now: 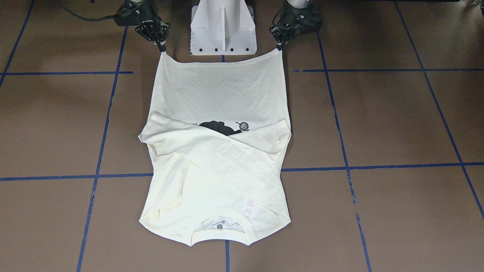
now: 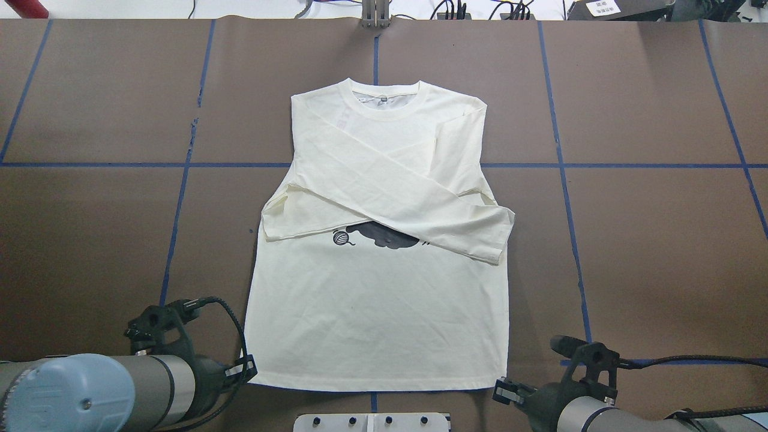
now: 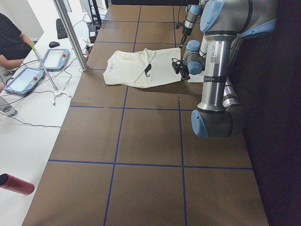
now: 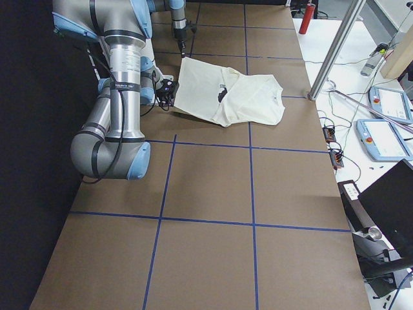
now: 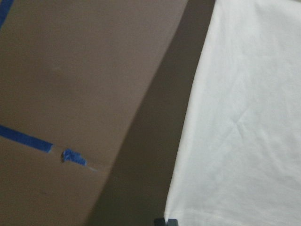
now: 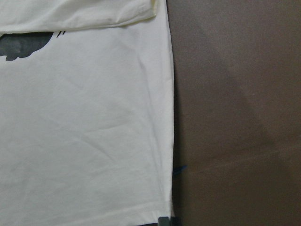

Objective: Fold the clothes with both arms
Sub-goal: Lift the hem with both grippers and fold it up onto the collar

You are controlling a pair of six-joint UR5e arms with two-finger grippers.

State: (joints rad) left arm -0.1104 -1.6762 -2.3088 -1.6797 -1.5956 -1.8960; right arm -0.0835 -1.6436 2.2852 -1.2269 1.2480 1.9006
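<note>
The cream T-shirt lies partly on the brown table, its hem end lifted, collar at the far side, both sleeves crossed over the chest and partly covering the black cat print. My left gripper is shut on the hem's corner on my left and shows in the overhead view too. My right gripper is shut on the other hem corner, also seen from overhead. Both corners are pulled to points in the front-facing view. In the wrist views the shirt fills one side.
The white pedestal stands between the arms just behind the hem. Blue tape lines cross the brown table. Off the table on the far side are a metal post, tablets and a red bottle.
</note>
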